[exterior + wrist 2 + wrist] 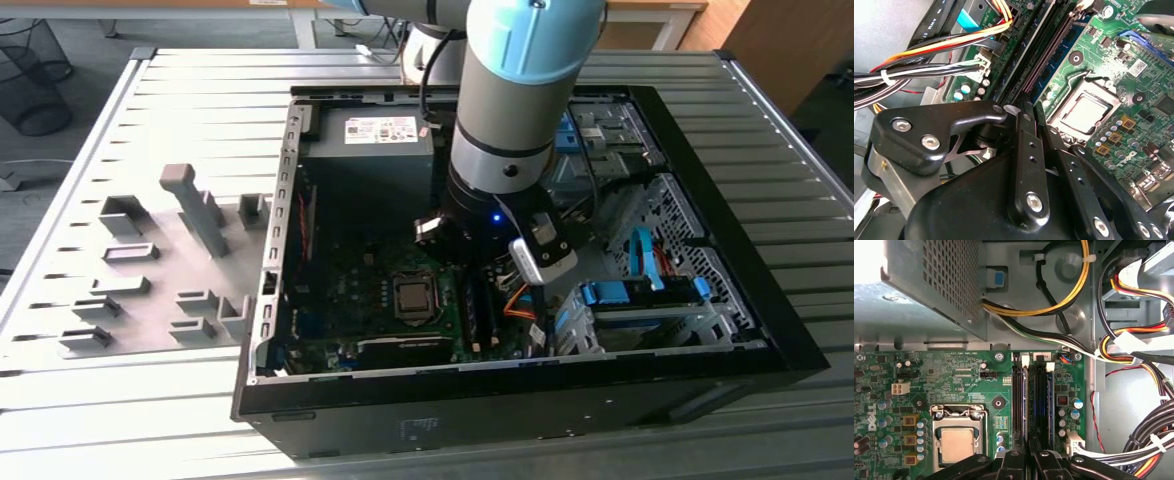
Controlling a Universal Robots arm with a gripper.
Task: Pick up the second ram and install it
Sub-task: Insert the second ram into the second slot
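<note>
- The fingers [1026,150] are two black, flat metal bars with screw heads and small holes. They stand closed, with only a narrow gap between them.
- In the first wrist view the gripper [1029,454] grips the second ram [1025,405]. It shows edge-on as a thin blue-grey strip, lying along the long black slots [1042,405] and just above them.
- The second wrist view shows the slots from a slant, and also the black, rounded gripper links [929,130].
- Beside the slots lies the green motherboard [954,370], with a square metal processor socket [957,440] and round capacitors.
- Bundles of yellow, orange, black and white cables [1134,355] run near the slots, and the perforated grey power supply box [934,285] sits above the board.
- The exterior view shows the grey and light blue arm [514,110] reaching down into the open black computer case [534,390].
- The case lies on a ribbed metal desk [160,400], with grey fixture blocks [200,210] on the exterior view's left.
</note>
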